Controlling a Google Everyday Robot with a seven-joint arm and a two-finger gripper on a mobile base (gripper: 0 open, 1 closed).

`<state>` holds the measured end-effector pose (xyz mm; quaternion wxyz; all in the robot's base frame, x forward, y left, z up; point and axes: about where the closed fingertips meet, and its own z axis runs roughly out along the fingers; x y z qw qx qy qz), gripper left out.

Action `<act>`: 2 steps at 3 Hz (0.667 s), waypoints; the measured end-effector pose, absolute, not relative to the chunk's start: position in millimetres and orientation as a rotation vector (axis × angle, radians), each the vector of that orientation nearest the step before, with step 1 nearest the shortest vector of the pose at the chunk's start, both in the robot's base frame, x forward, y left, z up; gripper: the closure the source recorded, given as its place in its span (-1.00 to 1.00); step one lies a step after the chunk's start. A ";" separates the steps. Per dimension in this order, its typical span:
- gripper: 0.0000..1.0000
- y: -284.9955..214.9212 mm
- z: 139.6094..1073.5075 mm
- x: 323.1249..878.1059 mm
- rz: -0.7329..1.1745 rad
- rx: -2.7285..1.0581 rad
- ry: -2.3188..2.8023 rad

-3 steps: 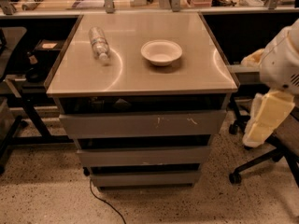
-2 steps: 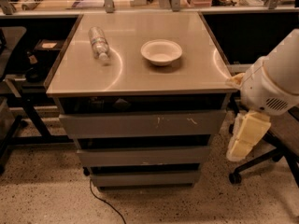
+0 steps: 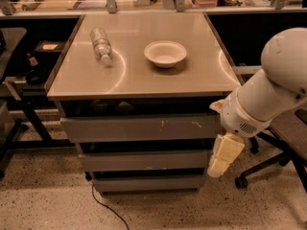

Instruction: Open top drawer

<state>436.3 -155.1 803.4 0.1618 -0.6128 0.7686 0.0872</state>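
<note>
Arm swing logged: my white arm (image 3: 268,95) has come in from the right, down to the front right corner of the grey three-drawer cabinet (image 3: 144,83). The wide grey top drawer (image 3: 139,128), scuffed right of centre, is not yet pulled out. My cream gripper (image 3: 219,163) hangs tip-down just below its right end; open or closed, cannot tell. Approach only. Floor ahead is open; black chair base (image 3: 263,168) crowds my right.

White rounded arm (image 3: 276,87), vented joint (image 3: 243,122); cream end effector (image 3: 219,164) low right
</note>
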 end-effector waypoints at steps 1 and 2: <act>-1.00 -141.7 776.2 448.5 0.283 -1.765 2.176; -1.00 -131.5 754.8 460.7 0.300 -1.780 2.158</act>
